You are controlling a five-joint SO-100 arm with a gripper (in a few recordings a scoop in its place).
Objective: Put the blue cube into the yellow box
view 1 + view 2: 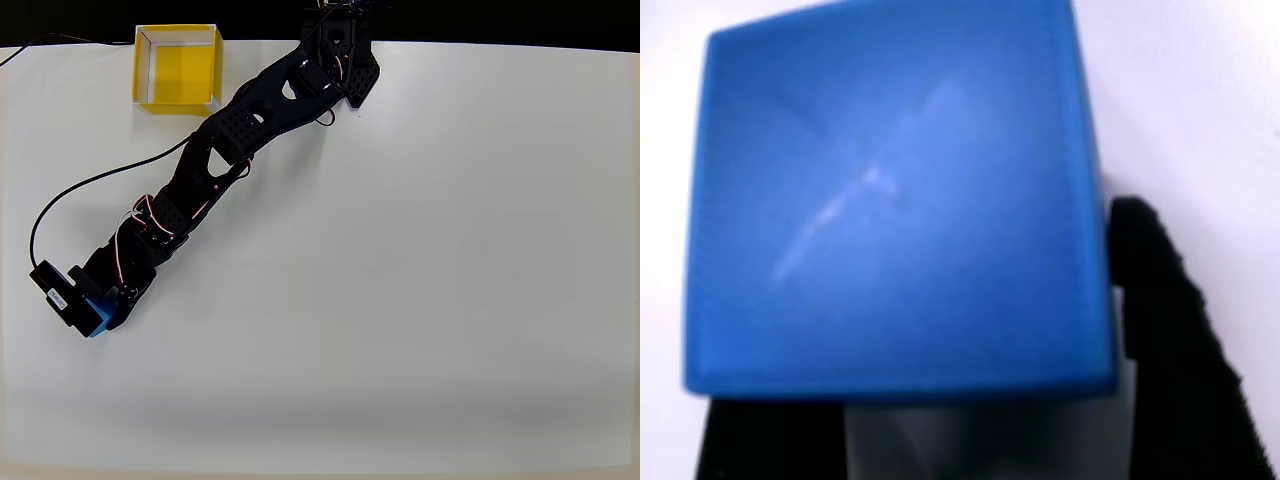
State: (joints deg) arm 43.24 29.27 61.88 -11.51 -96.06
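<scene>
The blue cube (98, 318) sits at the tip of my black arm, low on the left of the white table in the overhead view. My gripper (105, 308) is around it, and the arm covers most of it. In the wrist view the blue cube (895, 200) is very close, with a black finger (1160, 310) pressed against its right side. The gripper looks shut on the cube. The yellow box (177, 68) stands open-topped at the table's far left edge, well away from the gripper, with nothing inside.
My arm's base (340, 40) is at the far edge, right of the box, and the arm runs diagonally down to the left. A black cable (80, 185) loops across the table left of the arm. The white table (430, 280) stretches away to the right.
</scene>
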